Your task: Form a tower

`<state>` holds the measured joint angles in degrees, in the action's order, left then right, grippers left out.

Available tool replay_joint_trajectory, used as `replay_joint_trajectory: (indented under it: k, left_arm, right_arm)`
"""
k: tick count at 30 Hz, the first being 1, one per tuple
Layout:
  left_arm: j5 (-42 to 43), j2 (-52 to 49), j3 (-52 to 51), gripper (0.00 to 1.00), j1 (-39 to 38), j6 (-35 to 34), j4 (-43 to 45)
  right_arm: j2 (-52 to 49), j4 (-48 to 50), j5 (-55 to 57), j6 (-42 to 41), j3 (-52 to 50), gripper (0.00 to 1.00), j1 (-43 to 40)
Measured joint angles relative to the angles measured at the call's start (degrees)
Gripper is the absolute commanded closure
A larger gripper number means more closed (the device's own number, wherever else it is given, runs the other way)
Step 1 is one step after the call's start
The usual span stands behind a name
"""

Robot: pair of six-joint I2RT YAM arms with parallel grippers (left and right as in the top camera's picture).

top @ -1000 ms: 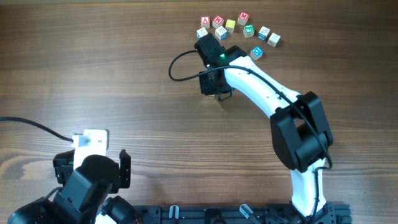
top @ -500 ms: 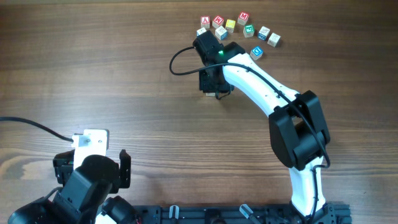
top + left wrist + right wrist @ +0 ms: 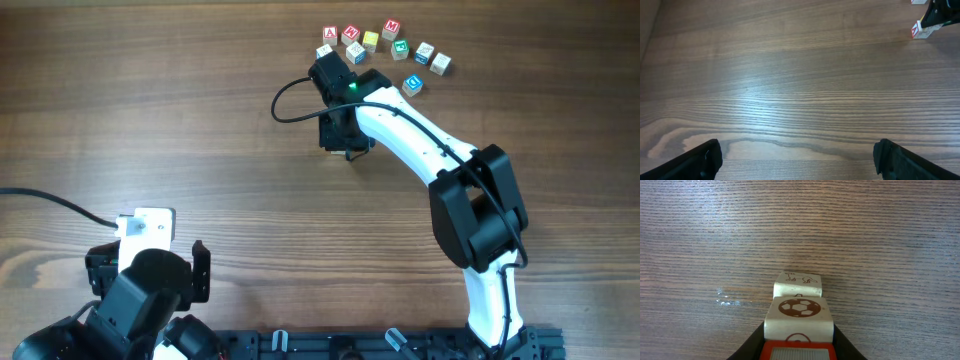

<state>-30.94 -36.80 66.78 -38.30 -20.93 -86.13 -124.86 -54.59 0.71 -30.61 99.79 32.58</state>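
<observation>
Right gripper [image 3: 798, 332] was clamped on the tower [image 3: 798, 322], dark fingers [image 3: 756, 341] pressing in from both sides. In the right wrist view three cubes sat in one line. Nearest the camera was a red-framed cube [image 3: 797, 352], then the soccer-ball cube [image 3: 799, 307], and farthest out a pale cube with a line-drawn animal [image 3: 797, 282]. The fingers flanked the red-framed cube and the near part of the soccer-ball one, while the animal cube sat beyond the tips against the wood. How straight the column stood couldn't be judged from that angle.

From overhead, the right arm [image 3: 420, 140] reached toward the far edge of the worktop [image 3: 200, 150], a little right of centre, and its wrist hid most of the tower. Just beyond it, along the far edge, lay the scatter of loose letter cubes [image 3: 371, 40], apart from the grip. A black cable [image 3: 285, 105] looped off the wrist to the left.

The left wrist view caught one cube with a red side [image 3: 922, 31] under the dark gripper, up in its top right corner.

Left gripper [image 3: 805, 165] was spread wide with nothing in it, over bare wood at the near left corner.
</observation>
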Motion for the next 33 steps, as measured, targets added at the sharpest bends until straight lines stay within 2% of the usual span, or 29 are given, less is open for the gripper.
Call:
replay_joint_trajectory:
  k: [33]
  left_arm:
    - [0.00, 0.00, 0.00, 0.00, 0.00, 0.00, 0.00]
  right_arm:
    - [-0.57, -1.51, 0.39, -0.44, 1.57, 0.76, 0.87]
